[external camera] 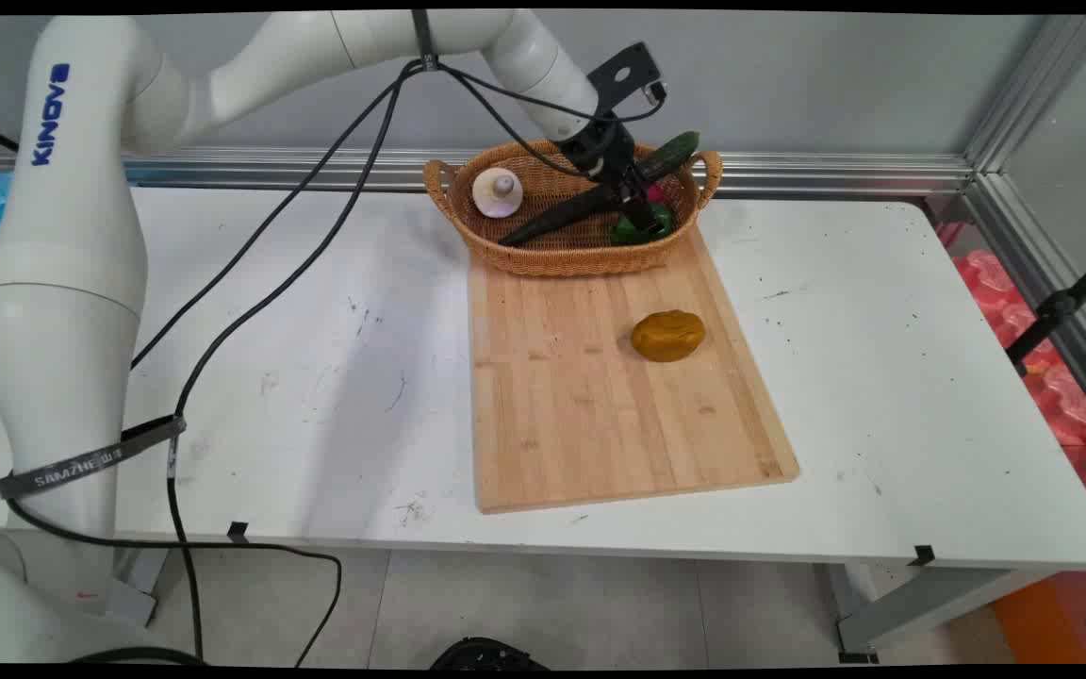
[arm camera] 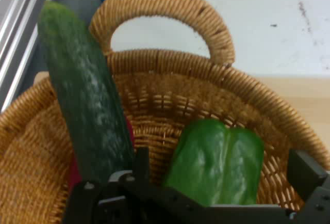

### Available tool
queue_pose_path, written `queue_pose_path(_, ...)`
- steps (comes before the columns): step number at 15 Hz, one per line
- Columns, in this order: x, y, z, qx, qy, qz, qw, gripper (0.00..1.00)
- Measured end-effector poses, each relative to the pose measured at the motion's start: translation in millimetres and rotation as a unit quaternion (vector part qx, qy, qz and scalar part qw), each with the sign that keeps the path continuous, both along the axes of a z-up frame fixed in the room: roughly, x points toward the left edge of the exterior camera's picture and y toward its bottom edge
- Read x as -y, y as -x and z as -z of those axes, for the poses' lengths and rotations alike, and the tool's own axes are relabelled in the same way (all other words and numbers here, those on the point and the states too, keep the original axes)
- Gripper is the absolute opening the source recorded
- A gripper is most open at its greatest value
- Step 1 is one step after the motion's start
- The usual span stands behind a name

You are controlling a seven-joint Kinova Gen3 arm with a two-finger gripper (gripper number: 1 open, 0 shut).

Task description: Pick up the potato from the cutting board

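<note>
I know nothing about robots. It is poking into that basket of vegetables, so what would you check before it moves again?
1. Tool open: ok. Its fingers stand apart.
2. Green pepper between the fingers: ok. A gap shows on each side of it.
3. Cucumber clear of the tool: cannot tell. It leans on the basket rim, and its lower end lies right by one finger.
4. Red thing under the cucumber: cannot tell what it is, as it is mostly hidden.
5. Bare room on the wooden board: ok. Only a brown lump lies on it.
</note>
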State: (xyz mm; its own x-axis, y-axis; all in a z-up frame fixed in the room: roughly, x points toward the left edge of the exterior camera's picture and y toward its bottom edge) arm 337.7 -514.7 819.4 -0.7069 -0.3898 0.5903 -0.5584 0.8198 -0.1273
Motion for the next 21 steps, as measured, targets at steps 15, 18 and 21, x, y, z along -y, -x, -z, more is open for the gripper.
queue_pose_path(15, -79.4, 82.3, -87.4, -0.005, -0.008, -0.011, 0.9999, 1.0)
queue_pose_path(18, -107.5, 92.0, -90.2, 0.007, -0.024, -0.009, 0.9996, 1.0)
queue_pose_path(21, -133.0, 95.0, -84.5, 0.024, -0.038, -0.009, 0.9989, 1.0)
